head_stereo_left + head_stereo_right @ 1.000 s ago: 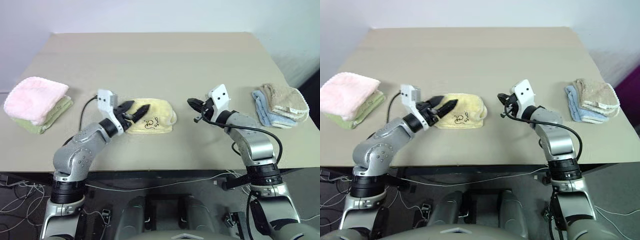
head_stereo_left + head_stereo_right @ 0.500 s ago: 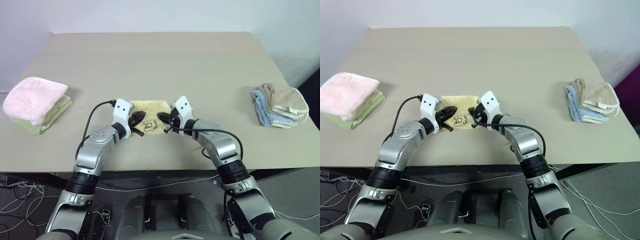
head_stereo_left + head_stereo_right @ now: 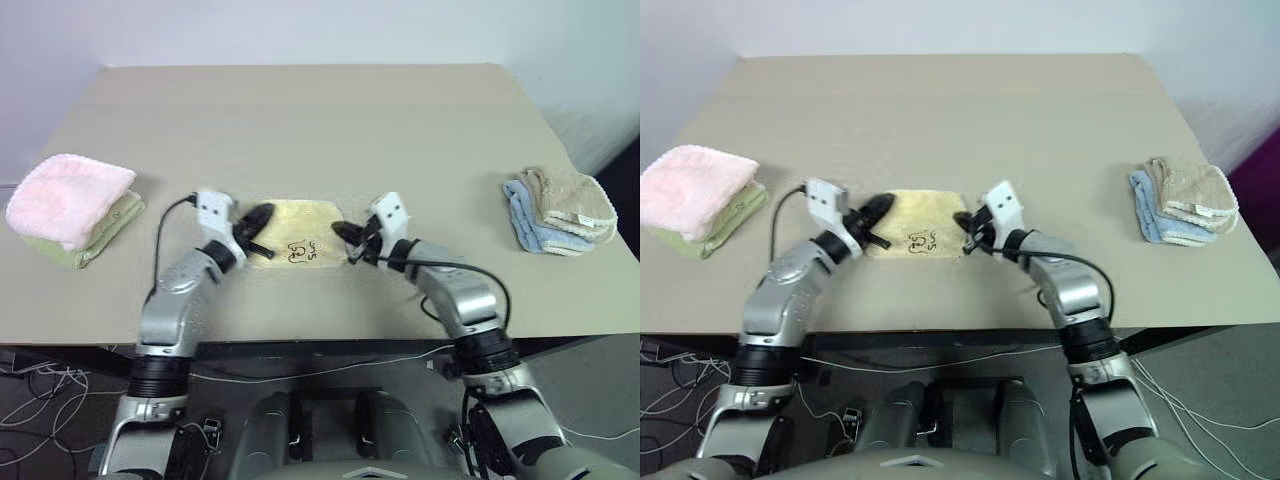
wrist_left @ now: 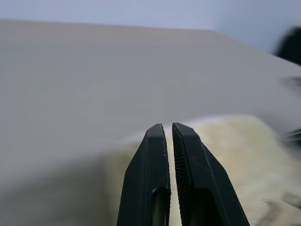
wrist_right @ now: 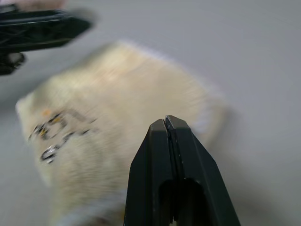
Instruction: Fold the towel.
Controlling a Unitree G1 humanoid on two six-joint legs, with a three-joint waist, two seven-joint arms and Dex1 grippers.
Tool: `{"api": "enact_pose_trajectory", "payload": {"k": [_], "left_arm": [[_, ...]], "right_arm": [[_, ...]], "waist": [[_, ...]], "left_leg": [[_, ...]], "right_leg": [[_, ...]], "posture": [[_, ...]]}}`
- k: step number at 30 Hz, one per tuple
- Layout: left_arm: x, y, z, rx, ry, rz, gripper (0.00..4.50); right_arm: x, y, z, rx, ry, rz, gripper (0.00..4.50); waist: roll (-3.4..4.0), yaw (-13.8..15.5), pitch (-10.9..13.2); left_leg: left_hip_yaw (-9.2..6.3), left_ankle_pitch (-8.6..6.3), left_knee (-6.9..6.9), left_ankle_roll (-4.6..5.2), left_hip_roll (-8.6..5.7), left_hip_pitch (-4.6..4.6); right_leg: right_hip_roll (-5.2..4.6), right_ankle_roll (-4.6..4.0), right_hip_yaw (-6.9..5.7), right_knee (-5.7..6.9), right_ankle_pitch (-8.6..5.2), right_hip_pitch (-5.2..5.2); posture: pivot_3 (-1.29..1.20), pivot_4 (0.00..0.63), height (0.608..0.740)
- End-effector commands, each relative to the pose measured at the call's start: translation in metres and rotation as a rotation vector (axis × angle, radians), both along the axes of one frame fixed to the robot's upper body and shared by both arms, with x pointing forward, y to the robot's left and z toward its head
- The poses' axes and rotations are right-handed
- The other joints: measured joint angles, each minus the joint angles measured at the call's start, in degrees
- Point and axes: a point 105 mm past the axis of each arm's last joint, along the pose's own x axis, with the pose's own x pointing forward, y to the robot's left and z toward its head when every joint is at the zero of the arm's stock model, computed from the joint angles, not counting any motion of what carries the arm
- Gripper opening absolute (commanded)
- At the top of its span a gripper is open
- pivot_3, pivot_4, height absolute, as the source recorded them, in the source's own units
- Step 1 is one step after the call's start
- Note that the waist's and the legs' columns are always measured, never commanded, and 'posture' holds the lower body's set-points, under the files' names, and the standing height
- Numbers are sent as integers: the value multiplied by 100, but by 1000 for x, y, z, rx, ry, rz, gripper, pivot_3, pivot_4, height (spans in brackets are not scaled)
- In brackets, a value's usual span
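i see the towel (image 3: 292,241) folded small on the table (image 3: 320,120) near its front edge, my left gripper (image 3: 256,222) at its left end and right gripper (image 3: 343,233) at its right end, both with jaws pressed nearly together, gripping nothing i can make out.

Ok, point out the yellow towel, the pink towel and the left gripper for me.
yellow towel (image 3: 300,222): left eye view, bare middle of the cloth.
pink towel (image 3: 65,195): left eye view, top of the fold.
left gripper (image 3: 262,214): left eye view, tips of its fingers.
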Motion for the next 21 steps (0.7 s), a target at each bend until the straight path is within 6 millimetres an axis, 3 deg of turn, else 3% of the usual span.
{"api": "enact_pose_trajectory", "payload": {"k": [1,5,11,21], "left_arm": [[1,28,2,117,-28,79,294],[0,42,-11,241,-4,95,294],[-4,34,-22,262,2,62,294],[-9,26,-27,246,9,48,294]], "right_arm": [[-3,-5,15,104,61,9,1218],[-4,-4,8,233,246,17,2598],[-2,9,6,392,432,39,4479],[-13,48,-16,351,564,114,4479]], "waist": [[0,4,0],[0,8,0],[1,14,0],[1,-14,-1]], "left_leg": [[0,-1,0,2,0,0],[0,-4,0,5,0,-1],[-2,-10,0,-9,0,-22],[1,1,0,0,0,-57]], "right_leg": [[1,0,-1,0,0,0],[-3,-1,-2,-1,0,-2],[-10,-8,0,1,5,-23],[-2,-15,-1,7,10,-59]], "posture": [[0,150,740],[0,150,740],[0,150,740],[0,150,740]]}}
